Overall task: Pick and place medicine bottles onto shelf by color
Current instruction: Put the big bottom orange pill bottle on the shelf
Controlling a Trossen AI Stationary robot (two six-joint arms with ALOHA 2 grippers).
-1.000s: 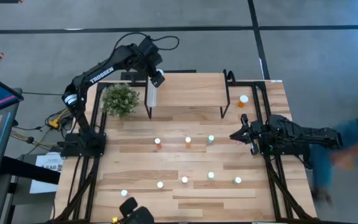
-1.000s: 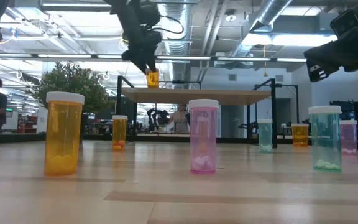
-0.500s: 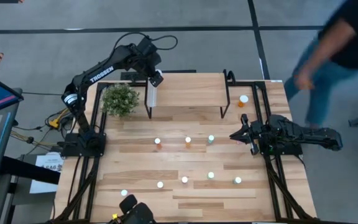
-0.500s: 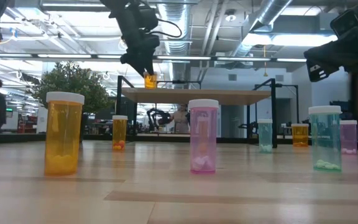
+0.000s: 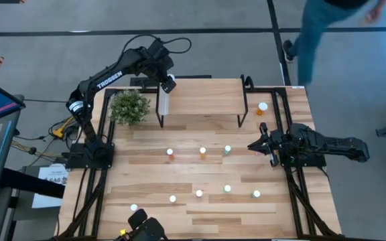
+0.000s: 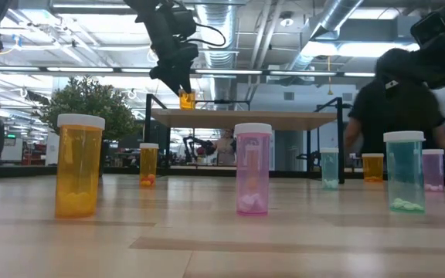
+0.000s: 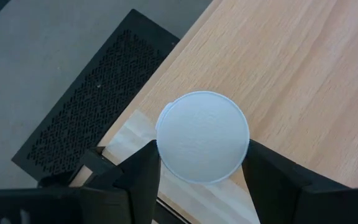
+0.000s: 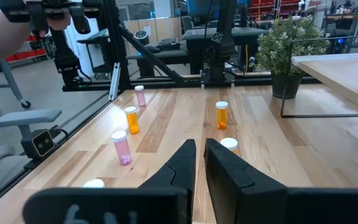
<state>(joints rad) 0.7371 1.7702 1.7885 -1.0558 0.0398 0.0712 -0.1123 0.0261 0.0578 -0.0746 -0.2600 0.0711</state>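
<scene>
My left gripper (image 5: 169, 84) is at the left end of the shelf (image 5: 203, 97), a light-wood platform on black legs, and is shut on an orange medicine bottle (image 6: 187, 100) with a white cap (image 7: 202, 135). Several more medicine bottles stand on their bases on the table, among them an orange one (image 6: 79, 165), a pink one (image 6: 253, 168) and a green one (image 6: 404, 171). My right gripper (image 5: 252, 145) waits shut and level at the table's right side, touching nothing. My left gripper pinches the orange bottle between its two fingers at the sides of the white cap (image 7: 163, 149). The fingers slant down from above. The bottle hangs upright, its base at the shelf top (image 6: 238, 114); whether it rests there I cannot tell.
A potted plant (image 5: 129, 107) stands left of the shelf. One orange bottle (image 5: 263, 107) sits on the table right of the shelf. Two rows of bottles (image 5: 202, 152) (image 5: 227, 189) cross the table's middle. A person (image 5: 327, 27) is beyond the far right corner.
Both arms have kept still, and the orange bottle stays at the shelf's left end. A person has walked along the table's right side toward its far edge.
</scene>
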